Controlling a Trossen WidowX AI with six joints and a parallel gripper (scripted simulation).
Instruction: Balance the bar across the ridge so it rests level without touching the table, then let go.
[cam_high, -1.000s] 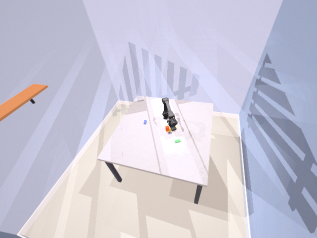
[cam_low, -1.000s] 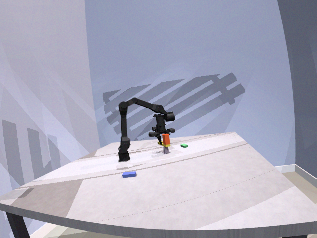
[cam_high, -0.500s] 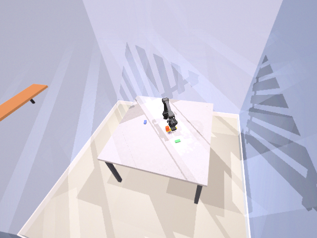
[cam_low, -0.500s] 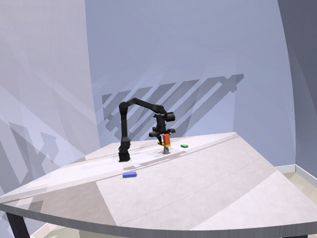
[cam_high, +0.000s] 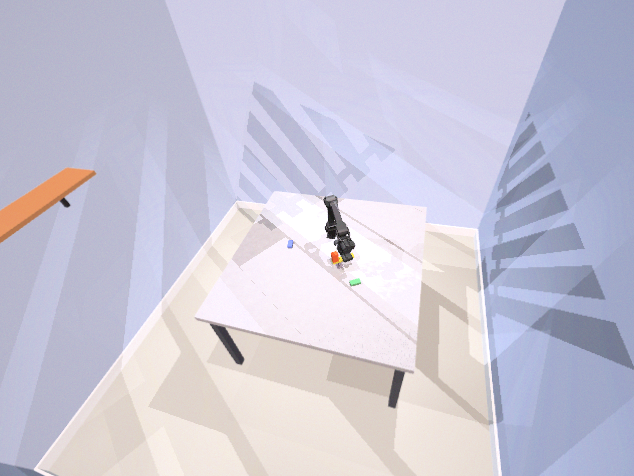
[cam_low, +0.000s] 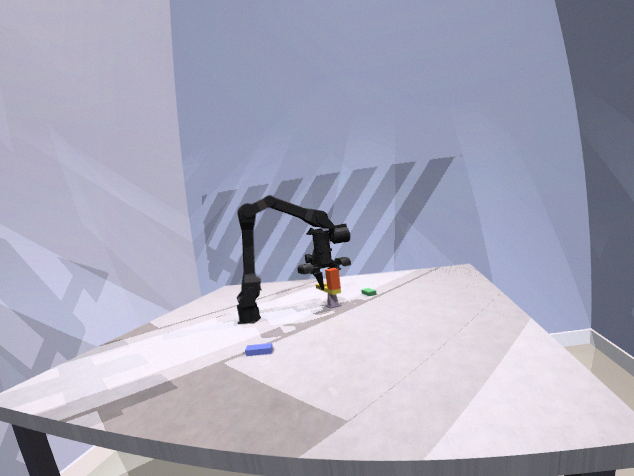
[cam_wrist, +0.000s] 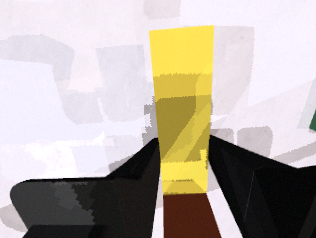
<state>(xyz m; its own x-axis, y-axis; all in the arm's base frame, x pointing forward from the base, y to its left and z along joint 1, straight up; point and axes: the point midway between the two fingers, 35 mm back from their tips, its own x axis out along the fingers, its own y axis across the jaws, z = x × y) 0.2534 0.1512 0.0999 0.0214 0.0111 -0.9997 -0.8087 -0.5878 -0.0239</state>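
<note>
Pincer Grips Yellow Bar Over the Ridge

From the top, the black arm (cam_high: 336, 221) reaches out over the desk (cam_high: 307, 312) (cam_low: 389, 399), its pincer (cam_high: 347, 257) (cam_low: 326, 286) (cam_wrist: 182, 142) above the yellow bar (cam_high: 339, 260) (cam_low: 332, 291) (cam_wrist: 182, 65). An orange block (cam_high: 334, 256) (cam_low: 332, 279) shows at one end of the bar. A green block (cam_high: 354, 282) (cam_low: 368, 291) lies near them, and a blue block (cam_high: 290, 243) (cam_low: 259, 349) lies farther off, on the other side.

In the exterior view, the bar sits at the top of the grey-purple ridge (cam_low: 333, 300), off the desk and looking roughly level; whether its weight bears on the ridge I cannot tell. The orange block stands upright on the bar's end. The green and blue blocks lie on the desk, apart from the ridge.

In the wrist view, the pincer is partly open, its two black fingers closed on the bar's sides. A dark red-brown surface shows at the bar's lower end.
</note>
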